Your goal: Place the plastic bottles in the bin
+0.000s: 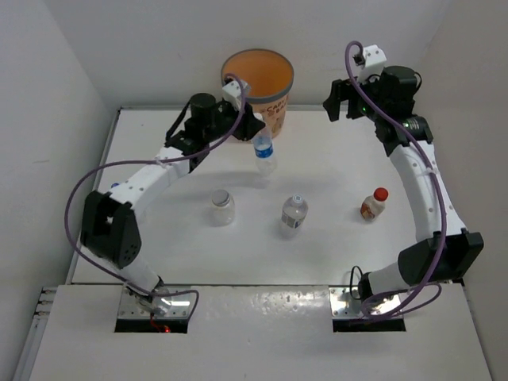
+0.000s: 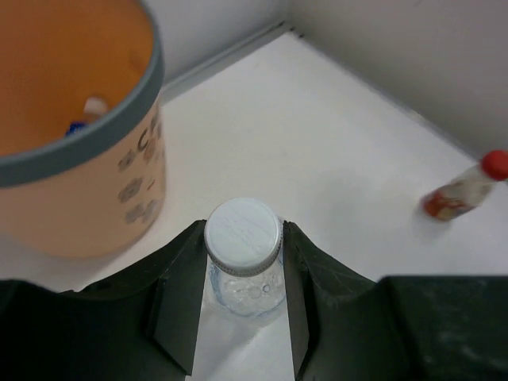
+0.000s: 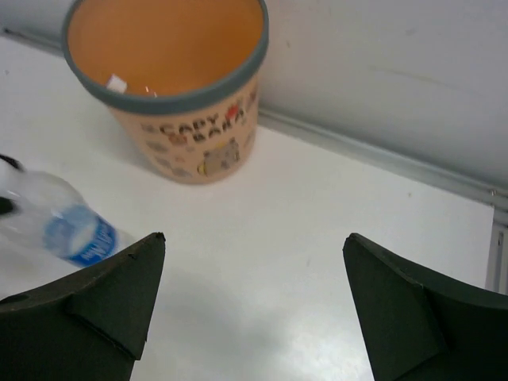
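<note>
Left gripper clamps a clear, white-capped bottle, its body mostly hidden. Bin cut off upper left. Right gripper gapes wide, empty.

Four plastic bottles are in plain view outside the bin. Three are clear: a blue-labelled bottle, a squat bottle to the left and a middle bottle. The fourth is a brownish red-capped bottle to the right. One orange bin stands at the far side; the white and blue bits inside are too small to count. There are two tools, the left tool and the right tool.
</note>
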Robot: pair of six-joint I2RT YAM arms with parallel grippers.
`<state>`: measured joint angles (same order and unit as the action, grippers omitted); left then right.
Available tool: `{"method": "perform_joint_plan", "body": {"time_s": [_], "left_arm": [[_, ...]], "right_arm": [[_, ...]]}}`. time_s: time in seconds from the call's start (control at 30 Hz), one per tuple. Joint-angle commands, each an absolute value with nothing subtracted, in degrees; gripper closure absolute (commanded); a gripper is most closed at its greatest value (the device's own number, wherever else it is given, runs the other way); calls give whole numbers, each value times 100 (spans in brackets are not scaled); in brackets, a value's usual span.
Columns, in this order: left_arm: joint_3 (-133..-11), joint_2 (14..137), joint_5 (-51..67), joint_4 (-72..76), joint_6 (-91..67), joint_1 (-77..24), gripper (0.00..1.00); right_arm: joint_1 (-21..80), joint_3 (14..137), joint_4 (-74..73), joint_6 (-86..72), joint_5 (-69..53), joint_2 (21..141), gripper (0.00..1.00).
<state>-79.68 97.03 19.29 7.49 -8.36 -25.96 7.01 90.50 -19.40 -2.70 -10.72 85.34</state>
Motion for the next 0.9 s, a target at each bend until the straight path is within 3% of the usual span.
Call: {"method": "perform_joint_plan", "body": {"time_s": [0.0, 0.2, 0.47, 0.7, 0.73, 0.8, 0.87], "left_arm": [[-8304, 8763, 2900, 695, -1300, -2619, 100], [-10173, 9068, 1833, 151, -1223, -2672, 100], [-12188, 10984, 211, 396, -599, -2329, 100], [-12797, 12286, -412, 694, 149, -2276, 97], [-12858, 12392, -491, 694, 219, -2276, 57], [-13016, 12699, -816, 362, 220, -2276, 0], [-13226, 12770, -1010, -102, 150, -2276, 0]], "right_arm": [[240, 8886, -2750, -53, -1660, 8166, 8], [-220, 8079, -3261, -185, -3338, 7595, 6], [613, 6645, -2979, 237, -3138, 6470, 5], [1466, 6205, -2980, 589, -2682, 6196, 5], [1624, 6144, -2927, 624, -2559, 6222, 5], [1994, 5978, -2831, 676, -2287, 6240, 4], [2109, 5819, -2568, 773, -2137, 6205, 4]]}}
